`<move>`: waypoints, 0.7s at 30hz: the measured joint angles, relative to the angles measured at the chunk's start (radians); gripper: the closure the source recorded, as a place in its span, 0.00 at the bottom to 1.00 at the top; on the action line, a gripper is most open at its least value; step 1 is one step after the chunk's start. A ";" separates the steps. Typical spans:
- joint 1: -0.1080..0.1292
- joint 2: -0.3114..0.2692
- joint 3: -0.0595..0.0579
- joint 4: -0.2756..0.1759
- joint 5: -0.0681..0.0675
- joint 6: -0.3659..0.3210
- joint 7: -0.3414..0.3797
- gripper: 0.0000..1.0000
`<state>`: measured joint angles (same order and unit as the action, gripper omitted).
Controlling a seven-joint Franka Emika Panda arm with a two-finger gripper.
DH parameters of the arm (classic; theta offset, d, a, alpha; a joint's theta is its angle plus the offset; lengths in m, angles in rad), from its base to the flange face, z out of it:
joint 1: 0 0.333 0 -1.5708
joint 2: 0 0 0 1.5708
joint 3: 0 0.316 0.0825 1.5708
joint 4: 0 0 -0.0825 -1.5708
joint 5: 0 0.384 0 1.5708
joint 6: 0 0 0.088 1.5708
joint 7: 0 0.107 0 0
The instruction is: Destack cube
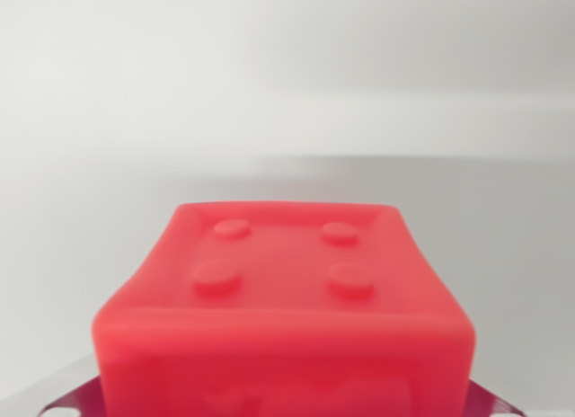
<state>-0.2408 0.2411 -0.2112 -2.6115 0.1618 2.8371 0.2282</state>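
We see red cube (pixel 283 300) close up, four studs on top; gripper fingertips seen at both bottom corners, gripping it.

A pale grey surface (pixel 81 282) fills the lower half of the view, blurred and bare where it shows. Its far edge runs level across the middle of the picture. Beyond that edge stands a plain, whitish wall (pixel 287 66), also out of focus, with a faint paler band just above the edge.

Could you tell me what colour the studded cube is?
Red cube, shown in the wrist view.
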 joint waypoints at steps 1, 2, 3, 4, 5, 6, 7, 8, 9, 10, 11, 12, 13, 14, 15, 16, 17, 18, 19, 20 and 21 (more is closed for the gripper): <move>-0.002 0.010 0.004 0.002 0.007 0.008 -0.005 1.00; -0.005 0.020 0.009 0.004 0.014 0.014 -0.010 1.00; -0.007 0.025 0.011 0.005 0.018 0.018 -0.013 1.00; -0.010 0.035 0.016 0.007 0.024 0.026 -0.018 1.00; -0.014 0.043 0.021 0.009 0.030 0.033 -0.022 1.00; -0.018 0.052 0.026 0.010 0.036 0.040 -0.027 1.00; -0.022 0.060 0.031 0.012 0.041 0.046 -0.031 1.00; -0.025 0.067 0.035 0.014 0.045 0.051 -0.035 1.00; -0.028 0.074 0.038 0.016 0.049 0.056 -0.038 1.00; -0.031 0.080 0.043 0.018 0.053 0.061 -0.040 1.00; -0.033 0.084 0.045 0.019 0.055 0.064 -0.042 1.00; -0.037 0.090 0.049 0.020 0.058 0.070 -0.045 1.00; -0.040 0.097 0.054 0.022 0.062 0.075 -0.048 1.00; -0.044 0.104 0.058 0.024 0.065 0.080 -0.050 1.00; -0.047 0.111 0.062 0.025 0.067 0.085 -0.052 1.00; -0.051 0.117 0.066 0.027 0.069 0.090 -0.054 1.00; -0.053 0.121 0.068 0.028 0.070 0.091 -0.055 1.00; -0.056 0.126 0.072 0.030 0.072 0.095 -0.057 1.00; -0.059 0.132 0.076 0.032 0.074 0.100 -0.058 1.00; -0.063 0.137 0.080 0.033 0.076 0.105 -0.059 1.00; -0.065 0.141 0.083 0.034 0.077 0.108 -0.060 1.00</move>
<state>-0.3063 0.3824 -0.1283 -2.5775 0.2388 2.9456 0.1678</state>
